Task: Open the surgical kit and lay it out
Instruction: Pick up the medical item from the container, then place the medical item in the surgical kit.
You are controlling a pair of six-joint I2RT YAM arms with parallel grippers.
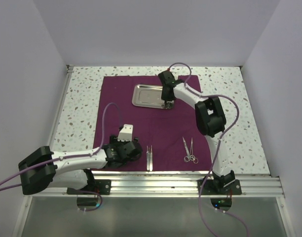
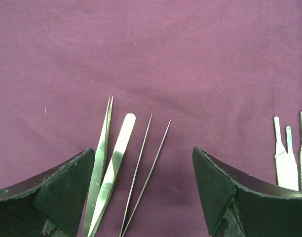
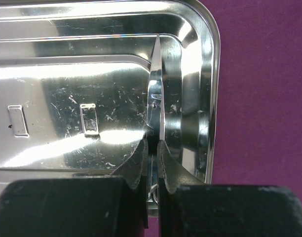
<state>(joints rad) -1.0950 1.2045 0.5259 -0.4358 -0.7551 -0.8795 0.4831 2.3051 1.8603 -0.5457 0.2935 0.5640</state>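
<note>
1. Maroon cloth wrap [image 1: 116, 113] lies open and flat on the speckled table [image 1: 82, 98]. The steel tray [image 1: 143, 96] sits uncovered on the cloth's far half. Unwrapping looks done. The step in hand, as I read it, is emptying the tray onto the cloth.
2. Laid out on the near half of the cloth are tweezers [image 1: 149, 158], side by side. A ring-handled pair [image 1: 189, 149] lies to their right. Both groups are well apart from the tray.
3. Right gripper [image 3: 152, 143] reaches into the tray's near right corner. Its fingers [image 3: 136, 165] are pressed together on a slim steel instrument with a pivot screw, apparently scissors [image 3: 155, 98]. The blade tip points toward the tray's far rim, and the handles are hidden under the fingers. Whether the instrument is off the tray floor yet, I cannot tell.
4. Left gripper [image 2: 143, 153] hangs over the near cloth, fingers spread wide, holding nothing. In its wrist view the broad tweezers and a fine-pointed pair [image 2: 138, 168] lie between the fingers. Contact with them or the cloth is not visible.
5. Next move, as I judge it, is a straight lift to clear the raised rim just beside the right gripper. Then carry the scissors to bare cloth near the ring-handled pair and set them down parallel. Thin polished steel in a narrow pinch could swivel or slip — and the mirror floor makes height hard to read.
</note>
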